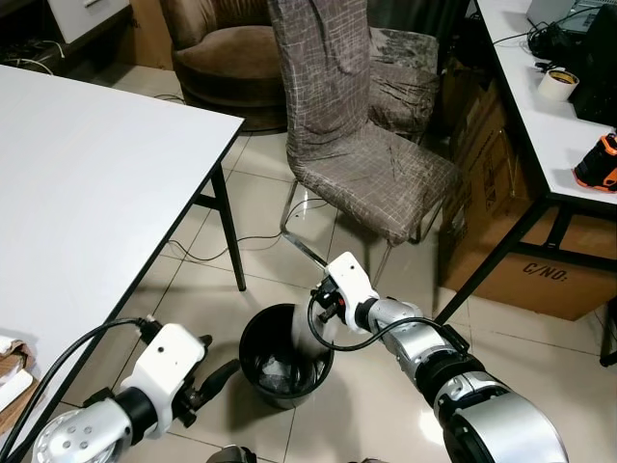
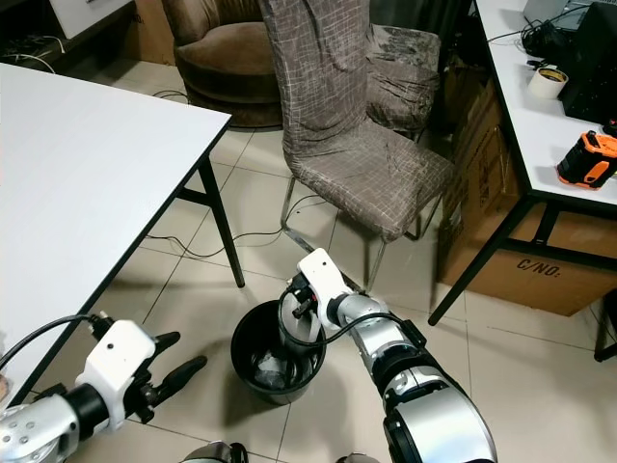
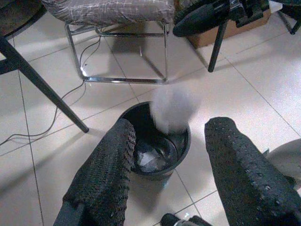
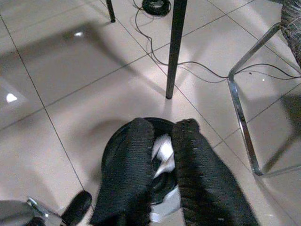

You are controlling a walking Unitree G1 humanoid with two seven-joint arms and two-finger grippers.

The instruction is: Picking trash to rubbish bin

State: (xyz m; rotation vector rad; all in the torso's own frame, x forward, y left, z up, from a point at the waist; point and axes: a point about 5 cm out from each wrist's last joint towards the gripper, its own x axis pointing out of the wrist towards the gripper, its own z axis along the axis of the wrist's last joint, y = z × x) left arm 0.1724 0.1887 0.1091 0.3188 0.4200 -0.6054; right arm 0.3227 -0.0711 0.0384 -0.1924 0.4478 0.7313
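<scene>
Right wrist view shows the right gripper (image 4: 162, 155) over the bin (image 1: 282, 357) on the floor, fingers slightly apart; white trash (image 4: 164, 151), already let go, is falling in.

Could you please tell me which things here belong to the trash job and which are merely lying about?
Job:
rubbish bin, black, on the floor
pale trash piece, blurred above the bin's mouth
right gripper, over the bin
left gripper, open, beside the bin

Lying about:
patterned chair
white table
tape roll
cardboard box
</scene>
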